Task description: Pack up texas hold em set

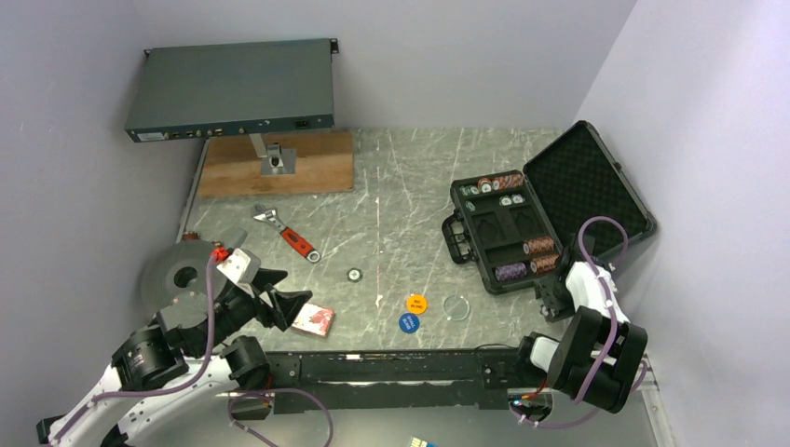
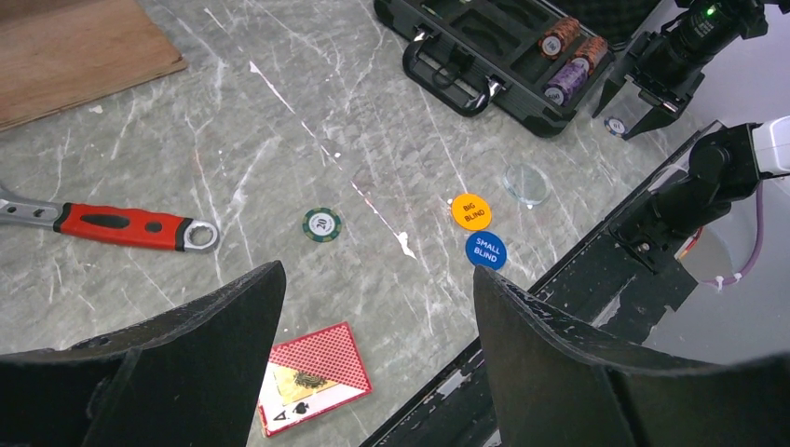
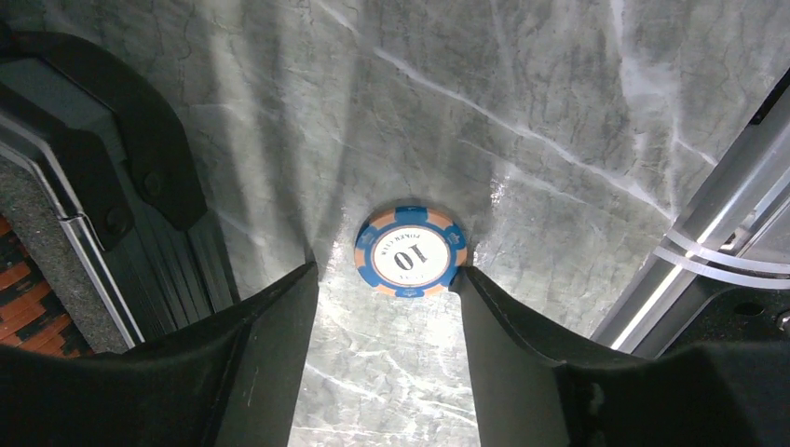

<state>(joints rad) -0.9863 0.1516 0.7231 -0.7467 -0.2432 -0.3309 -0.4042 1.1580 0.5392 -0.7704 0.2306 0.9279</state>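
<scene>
- From above: black hard case (image 1: 582, 182) lying open at the right of the table (image 1: 401, 186), lid tipped back, stacks of poker chips (image 1: 536, 256) in its foam slots.
- Also from above: right gripper (image 1: 551, 300) low over the table just beside the case's near corner; left gripper (image 1: 294, 291) at the near left, high above the table by a red card deck (image 1: 314, 321).
- Mid-table, loose and outside the case: green chip (image 1: 355, 275), orange disc (image 1: 416, 302) and blue disc (image 1: 408, 322) touching, clear disc (image 1: 456, 306) near them.
- Farther left: red-handled wrench (image 1: 289, 235); at the back, wooden board (image 1: 275, 163) and grey rack-mount box (image 1: 233, 90).
- Left wrist view: fingers spread wide, gripping nothing; card deck flat on the table below and between them, an ace pictured on its top face. "20" on the green chip, "BIG BLIND" on the orange disc, "SMALL BLIND" on the blue.
- Right wrist view: fingers parted, not clamped, a blue-and-orange "10" chip (image 3: 411, 250) flat on the table between the tips. Right tip at the chip's edge, contact unclear; left tip slightly apart. Case wall at the left edge.
</scene>
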